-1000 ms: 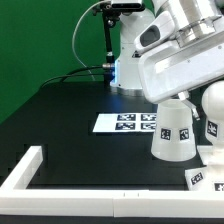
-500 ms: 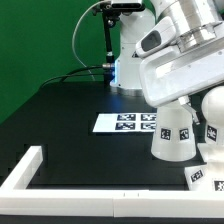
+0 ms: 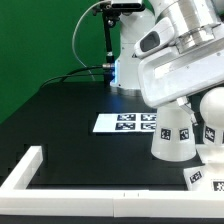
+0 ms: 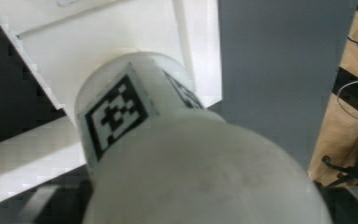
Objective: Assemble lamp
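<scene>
The tool [image 3: 173,100] hangs tilted beside the lamp shade [image 3: 172,135], with the bulb at its fingers, along the line of the tool's reach. The wrist view bears this out: the bulb and its tagged neck fill the picture, very near the camera. The jaws stand wide apart, set for something broad. A finger shows below the hand's own body, and the fingers straddle the bulb, not the shade.

The shade stands on the black table [image 3: 70,110], just beside the marker board [image 3: 125,122]. Its long axis is upright, with the narrow end pointing up and the wide mouth down.

The bulb [image 3: 211,112] rises close by on the exterior view's right, apparently seated on the base [image 3: 200,177]. The likely next move is therefore to open the jaws and let go of the bulb, leaving it where it is.
</scene>
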Robot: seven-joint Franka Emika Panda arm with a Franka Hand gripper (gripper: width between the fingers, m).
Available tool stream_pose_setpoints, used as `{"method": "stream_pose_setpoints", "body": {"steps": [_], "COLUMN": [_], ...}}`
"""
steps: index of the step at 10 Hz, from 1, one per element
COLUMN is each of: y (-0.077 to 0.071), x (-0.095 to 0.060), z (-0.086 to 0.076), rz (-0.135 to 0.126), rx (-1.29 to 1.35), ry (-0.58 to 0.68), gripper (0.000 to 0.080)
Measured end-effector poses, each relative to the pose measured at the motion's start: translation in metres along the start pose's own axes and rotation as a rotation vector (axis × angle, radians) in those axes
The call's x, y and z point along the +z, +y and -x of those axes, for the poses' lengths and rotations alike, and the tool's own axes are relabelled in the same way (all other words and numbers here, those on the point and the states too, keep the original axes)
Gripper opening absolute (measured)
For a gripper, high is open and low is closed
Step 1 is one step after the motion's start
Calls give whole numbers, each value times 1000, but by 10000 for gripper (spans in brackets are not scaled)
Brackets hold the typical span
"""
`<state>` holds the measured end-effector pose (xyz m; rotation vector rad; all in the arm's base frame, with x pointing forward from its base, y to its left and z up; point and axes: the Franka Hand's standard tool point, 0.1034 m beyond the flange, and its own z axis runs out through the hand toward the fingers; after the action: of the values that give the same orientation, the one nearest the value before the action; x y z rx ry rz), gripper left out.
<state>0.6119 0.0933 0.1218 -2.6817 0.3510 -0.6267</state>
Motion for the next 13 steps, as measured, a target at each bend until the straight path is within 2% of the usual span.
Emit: {"method": "stream_pose_setpoints", "body": {"steps": [1, 2, 4, 6, 8, 10, 12, 13], "y": [0, 0, 1, 6, 9, 2, 0, 3], "x": [0, 0, -2, -24, -31, -30, -33, -36], "z": [0, 0, 0, -13, -18, -6, -4, 0], "rz": [0, 0, -1, 20, 25, 6, -19, -30], "rx": [0, 0, -2, -28, -50, 100, 90, 49], "ry": [0, 0, -16, -55, -89, -161, -303, -374], "gripper": [674, 694, 698, 698, 698, 698, 698, 698]}}
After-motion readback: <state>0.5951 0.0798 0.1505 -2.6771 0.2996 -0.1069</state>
